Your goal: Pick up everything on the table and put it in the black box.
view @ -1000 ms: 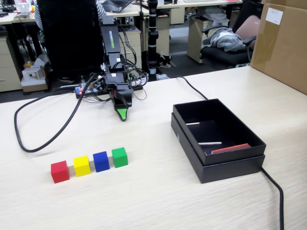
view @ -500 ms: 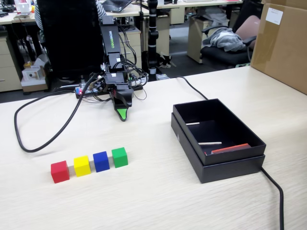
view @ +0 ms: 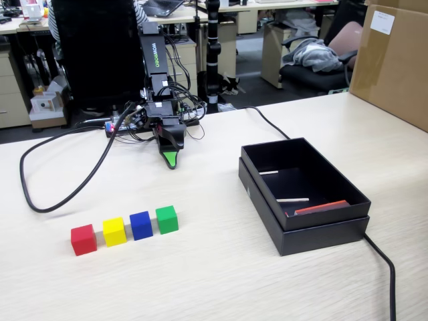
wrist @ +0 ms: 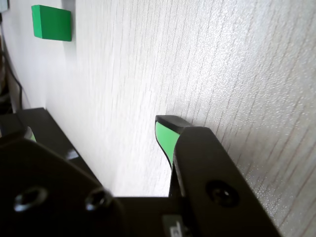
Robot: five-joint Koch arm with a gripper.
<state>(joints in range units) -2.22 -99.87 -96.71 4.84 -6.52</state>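
Four cubes stand in a row on the table (view: 214,281) at the front left of the fixed view: red (view: 83,239), yellow (view: 114,231), blue (view: 141,225) and green (view: 167,219). The black box (view: 321,235) sits to their right, nested in its lid, with a flat red piece and white strips inside. My gripper (view: 170,159) points down at the table behind the row, well clear of the cubes. In the wrist view the gripper (wrist: 98,123) shows bare table between its green-padded fingers (wrist: 165,143), holding nothing. The green cube (wrist: 52,23) lies far off at the upper left.
A thick black cable (view: 60,194) loops over the table to the left of the arm. Another cable (view: 384,261) runs past the box's right side. A big brown carton (view: 394,60) stands at the back right. Wires cluster at the arm's base (view: 134,120).
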